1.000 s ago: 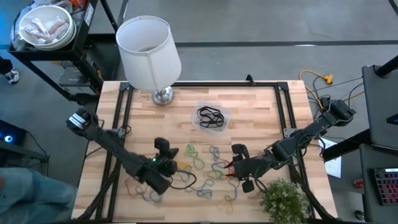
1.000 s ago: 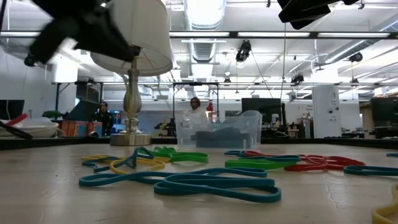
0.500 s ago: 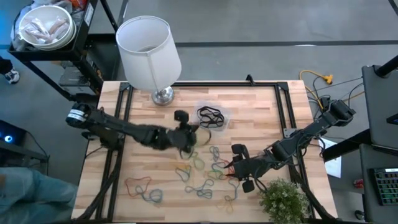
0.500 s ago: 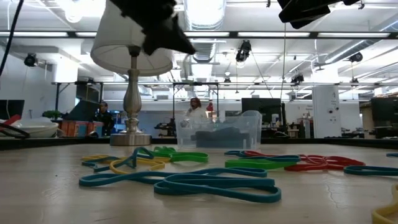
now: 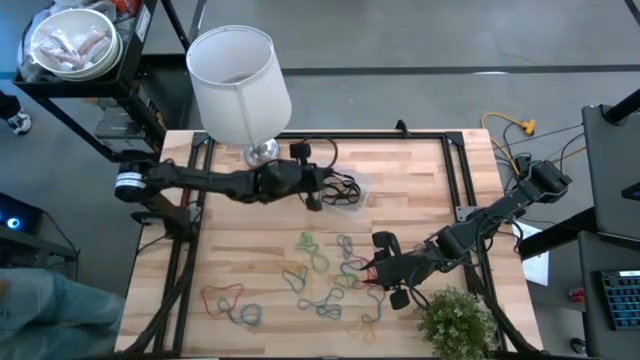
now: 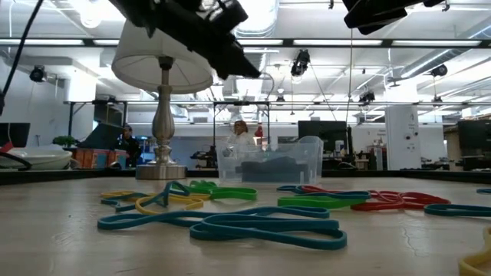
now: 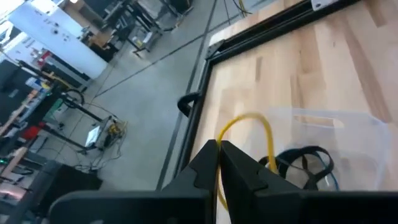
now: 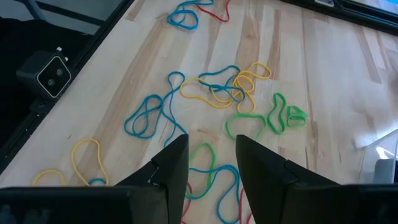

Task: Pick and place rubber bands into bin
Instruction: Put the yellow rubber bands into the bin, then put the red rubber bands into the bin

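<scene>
Over the bin (image 5: 343,189) at the table's far side, the left hand (image 7: 219,163) is pinching a yellow rubber band (image 7: 256,135); it should release squarely above. The right hand (image 8: 211,163) is waiting spread over the loose bands (image 5: 325,272).

i'm working under ceiling strip lights (image 6: 253,42), with grey concrete floor (image 5: 420,40) lying beyond my table lamp (image 5: 238,75).

No readable text, no labels, no brands, no numbers — none on anything.
</scene>
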